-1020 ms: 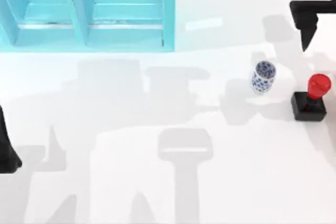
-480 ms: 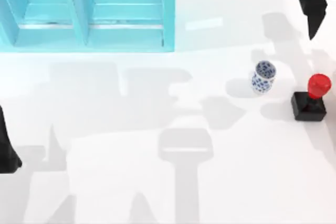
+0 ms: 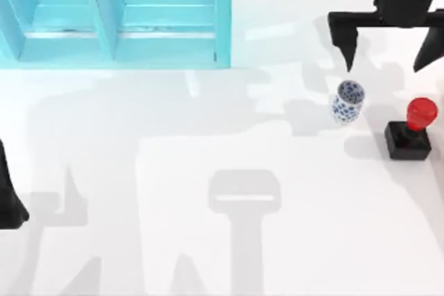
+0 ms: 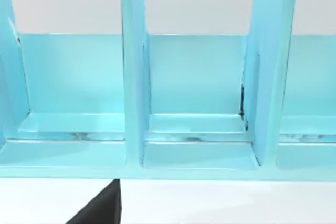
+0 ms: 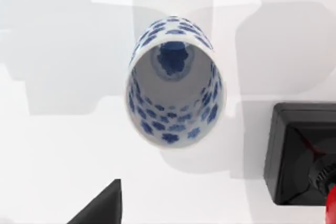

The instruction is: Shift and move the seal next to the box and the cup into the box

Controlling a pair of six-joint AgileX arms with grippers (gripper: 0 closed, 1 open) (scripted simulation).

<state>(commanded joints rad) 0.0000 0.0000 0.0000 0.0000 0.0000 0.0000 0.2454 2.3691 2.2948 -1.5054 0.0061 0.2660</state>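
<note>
The right gripper (image 3: 388, 57) has swung in above the cup (image 3: 347, 102), fingers spread wide; the cup stands upright beside the seal (image 3: 411, 132); the box (image 3: 114, 15) sits far left; left arm parked.

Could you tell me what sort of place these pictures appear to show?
It looks like a rendered tabletop test scene rather than a real room: a plain white table, a turquoise partitioned box, a patterned cup beside a red-knobbed seal, and the right gripper open above them.
</note>
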